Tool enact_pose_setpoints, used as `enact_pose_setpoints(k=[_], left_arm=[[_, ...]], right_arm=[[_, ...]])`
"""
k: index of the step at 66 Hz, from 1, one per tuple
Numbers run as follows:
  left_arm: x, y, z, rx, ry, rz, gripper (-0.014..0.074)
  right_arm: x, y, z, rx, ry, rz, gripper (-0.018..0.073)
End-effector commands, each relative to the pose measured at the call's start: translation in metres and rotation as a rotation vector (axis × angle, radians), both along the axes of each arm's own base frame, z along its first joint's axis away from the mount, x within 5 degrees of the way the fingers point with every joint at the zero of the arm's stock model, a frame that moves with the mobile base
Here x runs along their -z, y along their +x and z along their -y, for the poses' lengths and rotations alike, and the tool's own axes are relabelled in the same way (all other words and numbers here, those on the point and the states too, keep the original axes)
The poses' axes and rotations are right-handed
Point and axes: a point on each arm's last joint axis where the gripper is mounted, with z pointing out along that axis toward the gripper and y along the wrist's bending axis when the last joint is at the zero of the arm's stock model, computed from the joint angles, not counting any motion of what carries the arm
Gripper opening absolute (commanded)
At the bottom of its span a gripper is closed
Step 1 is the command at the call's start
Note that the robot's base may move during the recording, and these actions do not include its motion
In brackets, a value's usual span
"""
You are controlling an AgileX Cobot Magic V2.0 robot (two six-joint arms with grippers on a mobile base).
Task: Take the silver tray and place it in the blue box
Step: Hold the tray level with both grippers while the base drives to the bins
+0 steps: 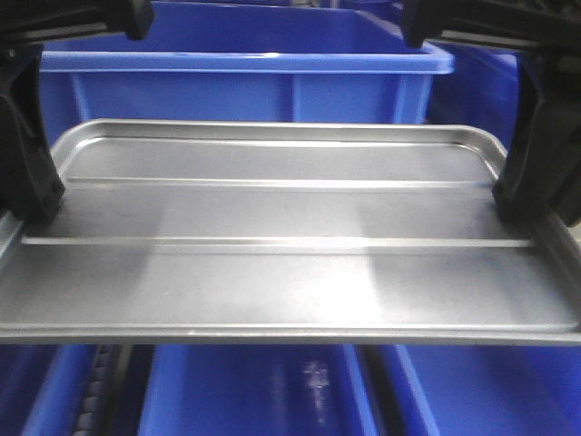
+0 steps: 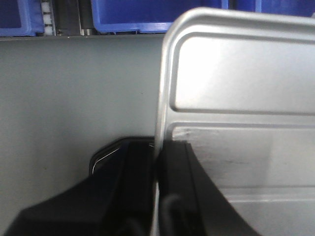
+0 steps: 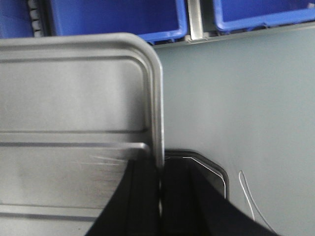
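Left tool (image 2: pixel 158 167) clamped on left rim of silver tray (image 1: pixel 290 272), right tool (image 3: pixel 160 177) on right rim, tray level, blue box (image 1: pixel 245 86) behind

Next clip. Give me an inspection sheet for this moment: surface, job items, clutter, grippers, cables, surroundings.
Surface: grey floor, seen beneath the tray in both wrist views.
Job's things: silver tray gripped at both short ends, roughly level; blue box behind it, tray not yet inside.
Clutter: nothing seen.
Grippers: left gripper and right gripper each shut on the tray's rim.
Cables: one thin pale strand on the floor; cannot tell what it is.
Surroundings: other blue crates.
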Motion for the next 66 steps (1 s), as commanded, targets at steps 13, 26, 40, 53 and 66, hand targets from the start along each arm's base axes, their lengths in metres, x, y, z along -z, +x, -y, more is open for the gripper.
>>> enact_pose_setpoints(k=[13, 26, 40, 53, 66], left_arm=[[-0.012, -0.0001, -0.0075, -0.009, 0.019, 0.047, -0.0006], [-0.012, -0.0001, -0.0075, -0.009, 0.019, 0.047, -0.0006], [-0.012, -0.0001, -0.0075, -0.009, 0.019, 0.047, -0.0006], [-0.012, -0.0001, -0.0075, -0.009, 0.019, 0.047, -0.0006], [-0.0121, 0.0, -0.0076, -0.009, 0.02, 0.048, -0.0006]], right_arm=[[-0.011, 0.0025, 0.0068, 0.001, -0.036, 0.063, 0.0049], [-0.011, 0.0025, 0.0068, 0.001, -0.036, 0.063, 0.0049], [-0.011, 0.0025, 0.0068, 0.001, -0.036, 0.063, 0.0049], [-0.011, 0.0025, 0.0068, 0.001, -0.036, 0.063, 0.0049], [-0.011, 0.0025, 0.0068, 0.001, -0.036, 0.063, 0.0049]])
